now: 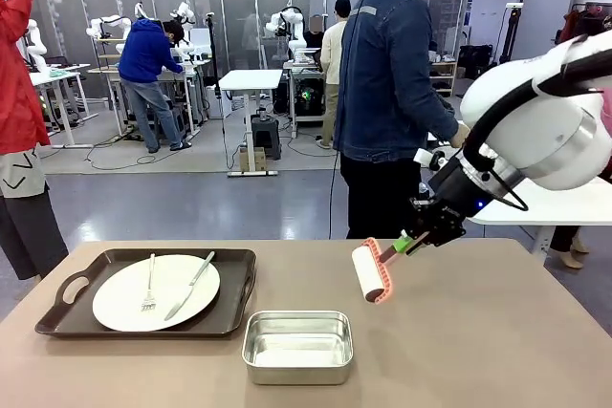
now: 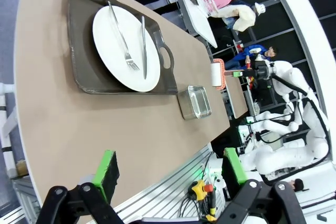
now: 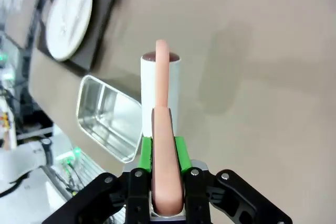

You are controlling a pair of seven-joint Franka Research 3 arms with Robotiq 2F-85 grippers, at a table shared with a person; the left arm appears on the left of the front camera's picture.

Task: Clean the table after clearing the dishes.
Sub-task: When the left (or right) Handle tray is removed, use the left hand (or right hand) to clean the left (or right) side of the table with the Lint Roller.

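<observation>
A white plate [image 1: 156, 291] with a fork [image 1: 149, 286] and a knife [image 1: 191, 284] lies on a dark brown handled tray [image 1: 57, 317] at the left of the taupe table [image 1: 478, 351]. My right gripper [image 1: 411, 241] is shut on the pink handle of a white lint roller [image 1: 369, 272], which hangs low over the table's middle right. In the right wrist view the roller [image 3: 160, 93] points away from the gripper [image 3: 163, 153], its shadow off to one side. My left gripper [image 2: 170, 174] stands open over the table's near edge, with the plate [image 2: 126, 48] far ahead.
A small steel pan [image 1: 297, 346] sits at the front middle, beside the tray and near the roller. A person in a denim jacket [image 1: 382, 74] stands at the far side, turned away. A white table [image 1: 545, 207] stands behind my right arm.
</observation>
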